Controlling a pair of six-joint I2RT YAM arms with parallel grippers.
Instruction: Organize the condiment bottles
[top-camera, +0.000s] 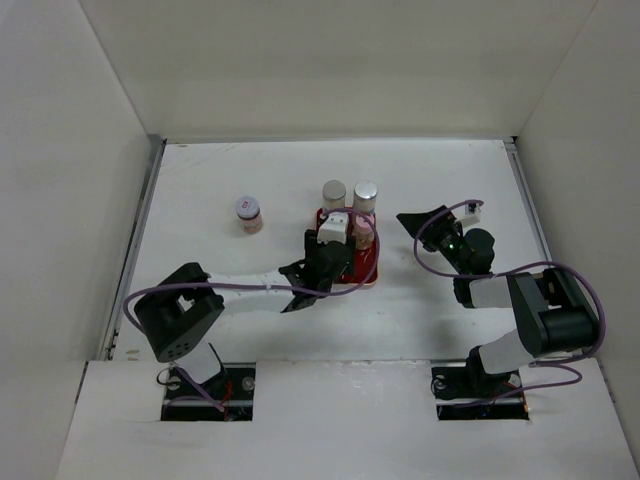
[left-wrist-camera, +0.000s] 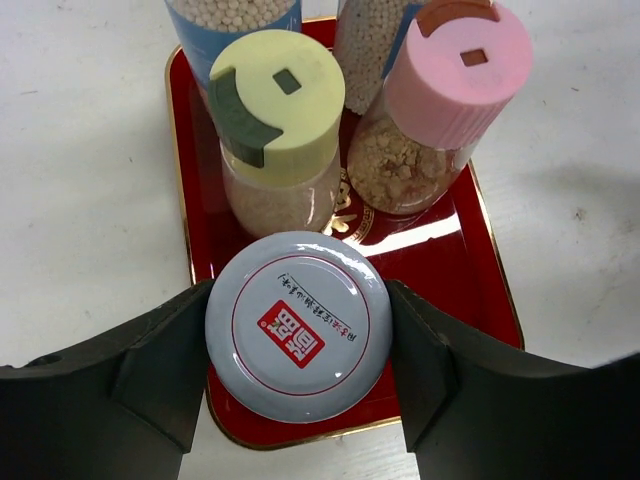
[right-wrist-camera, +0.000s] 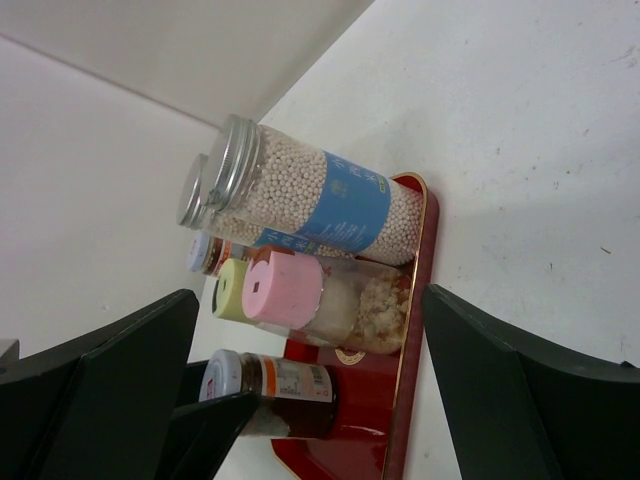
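Left jaws clamp grey-lidded jar (left-wrist-camera: 297, 326) with a red logo, bottom centre, over red tray (left-wrist-camera: 470, 270). Yellow-lidded jar (left-wrist-camera: 275, 120), pink-lidded jar (left-wrist-camera: 455, 70) and tall silver-capped jars (top-camera: 334, 191) (top-camera: 366, 192) stand above it. Lone jar (top-camera: 248, 213) sits centre-left on bench (top-camera: 430, 180). Right jaws wide, empty.

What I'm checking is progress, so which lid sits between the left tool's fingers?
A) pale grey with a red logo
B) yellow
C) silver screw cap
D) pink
A: the left wrist view shows the left tool clamped on the grey-lidded jar at the red tray's near end; the pink-lidded jar and yellow-lidded jar stand free behind it.
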